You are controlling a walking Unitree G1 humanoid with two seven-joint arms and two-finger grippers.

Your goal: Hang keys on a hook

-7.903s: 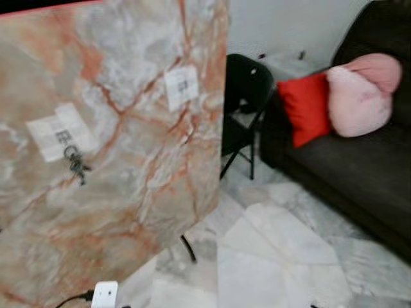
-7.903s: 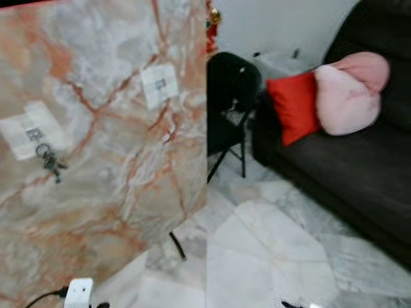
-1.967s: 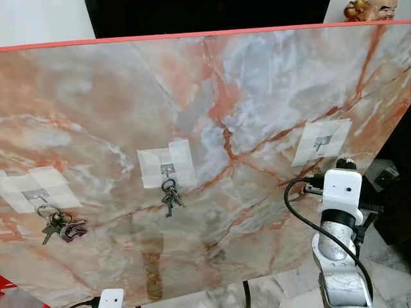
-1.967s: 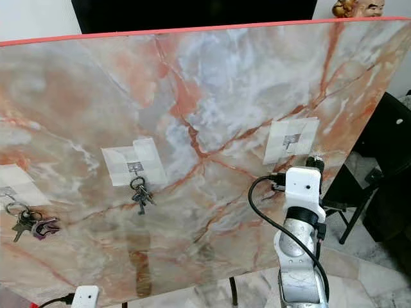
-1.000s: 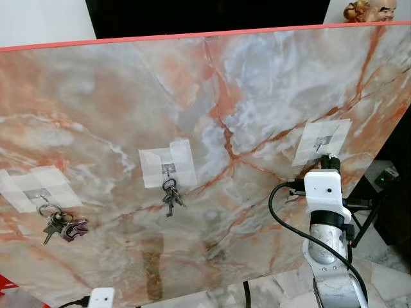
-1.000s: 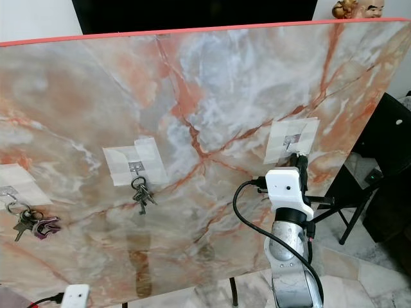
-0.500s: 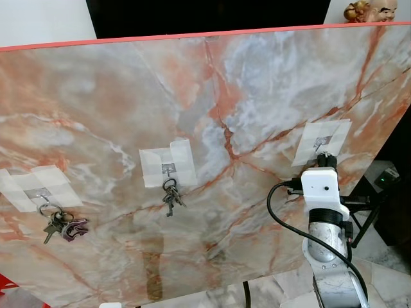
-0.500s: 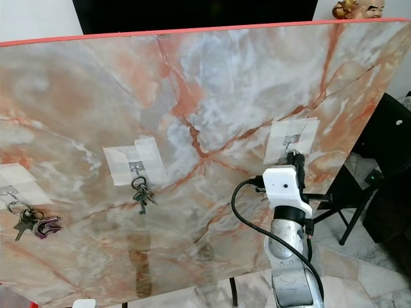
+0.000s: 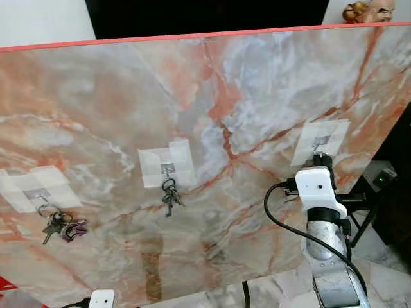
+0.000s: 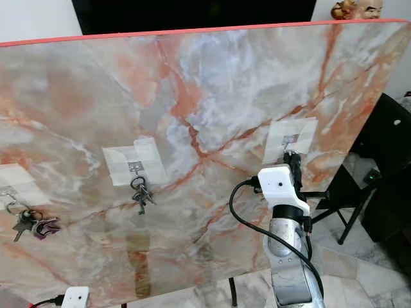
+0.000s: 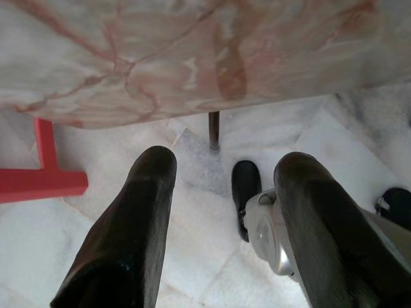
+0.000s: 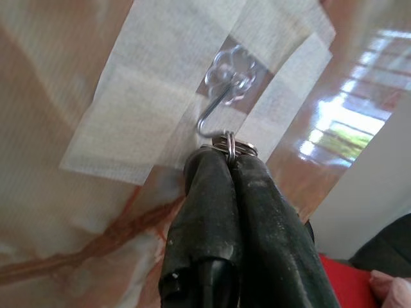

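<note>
While the right tool (image 12: 221, 151) is raised against the marble board (image 9: 212, 83), its two black fingers (image 12: 212, 192) are pressed tight together on a silver key ring (image 12: 230, 144), which sits right at the curled tip of the small wire hook (image 12: 215, 115); whether the ring is over the hook or only touching it, I cannot tell. That hook is stuck under white tape (image 10: 292, 140) at about 3 o'clock on the board, and the silver right arm (image 10: 289, 256) rises toward it from 5 o'clock. Two more taped hooks already carry keys: a small bunch (image 9: 170, 199) near the board's centre, and a bigger bunch (image 9: 61, 224) out at 8 o'clock. Down low, the left tool (image 11: 225, 173) hangs over the pale tiled floor (image 11: 38, 237), fingers spread wide with nothing between them.
</note>
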